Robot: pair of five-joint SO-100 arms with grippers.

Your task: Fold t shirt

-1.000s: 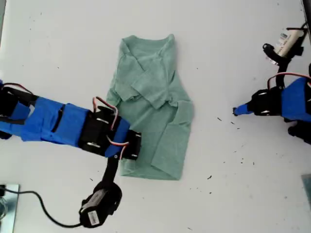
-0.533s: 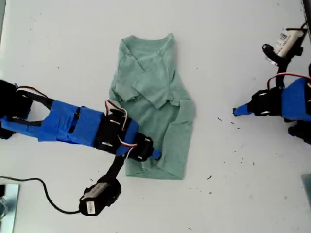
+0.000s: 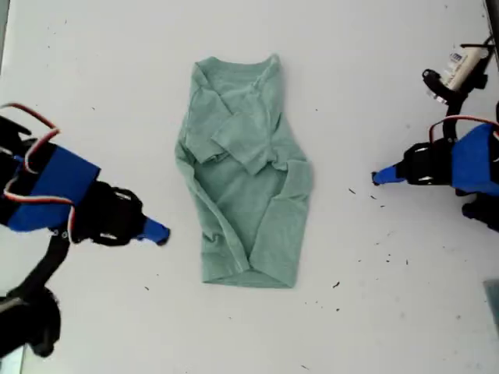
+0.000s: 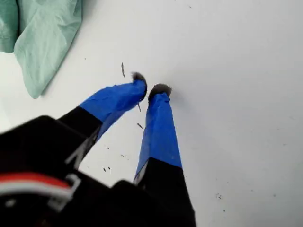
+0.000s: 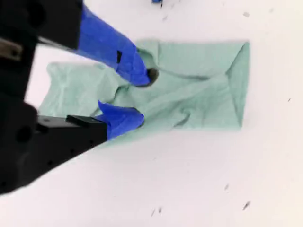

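Note:
The pale green t shirt lies flat mid-table in the exterior view, neckline toward the top, with both sleeves and the long sides folded inward into a narrow strip. My second gripper hovers off the shirt's lower edge on the exterior view's left. It is open and empty, and its fingers spread in front of the t shirt. My first gripper rests at the exterior view's right, well clear of the cloth. It is shut on nothing over bare table, with a corner of the t shirt beyond it.
The white table carries small dark specks between the shirt and the arm at the exterior view's right. That arm's camera and cables stick out near the upper right edge. The other arm's camera hangs at the lower left.
My second gripper let go at the shirt's lower hem and pulled back off the cloth toward the exterior view's left. The shirt's side there now lies folded inward. The first arm stayed put.

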